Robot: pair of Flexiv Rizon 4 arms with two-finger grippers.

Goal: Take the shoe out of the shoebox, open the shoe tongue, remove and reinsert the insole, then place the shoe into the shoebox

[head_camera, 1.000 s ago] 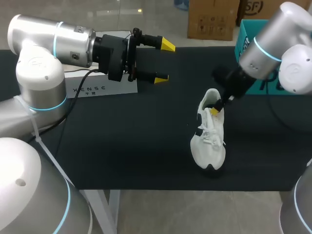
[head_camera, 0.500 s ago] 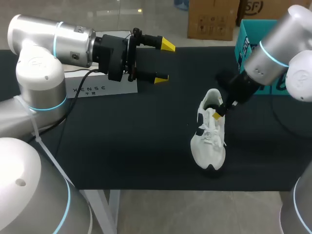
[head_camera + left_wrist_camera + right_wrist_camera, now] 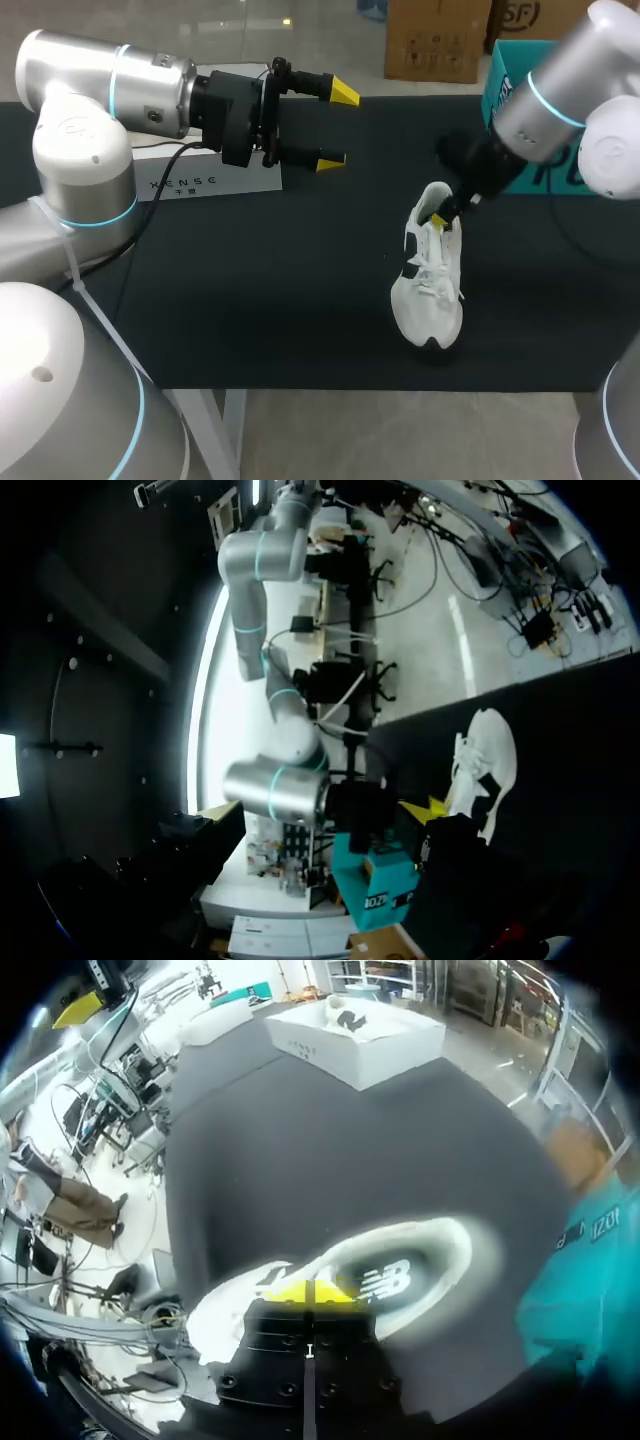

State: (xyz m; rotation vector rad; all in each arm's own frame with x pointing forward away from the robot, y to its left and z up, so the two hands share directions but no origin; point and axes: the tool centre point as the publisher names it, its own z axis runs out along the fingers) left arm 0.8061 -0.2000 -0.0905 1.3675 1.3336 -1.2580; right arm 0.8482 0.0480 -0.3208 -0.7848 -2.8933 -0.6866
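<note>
A white shoe [image 3: 428, 290] with black marks stands upright on the black table [image 3: 250, 300], toe toward the front edge. My right gripper [image 3: 440, 219] is shut, its yellow tips pressed together at the top of the tongue, by the shoe's opening. In the right wrist view the joined tips [image 3: 313, 1293] sit right over the shoe [image 3: 420, 1260]; whether they pinch anything is hidden. The teal shoebox [image 3: 503, 85] stands at the back right, behind my right arm. My left gripper [image 3: 338, 127] hangs open and empty above the table's back middle, well apart from the shoe [image 3: 485, 765].
A flat white box [image 3: 215, 178] lies at the back left, under my left arm; it also shows far ahead in the right wrist view [image 3: 350, 1035]. Bare black table stretches between the white box and the shoe.
My right arm swung a little toward the front and right, then came back; its tips now sit slightly higher at the shoe's opening. Left arm and shoe have not moved.
</note>
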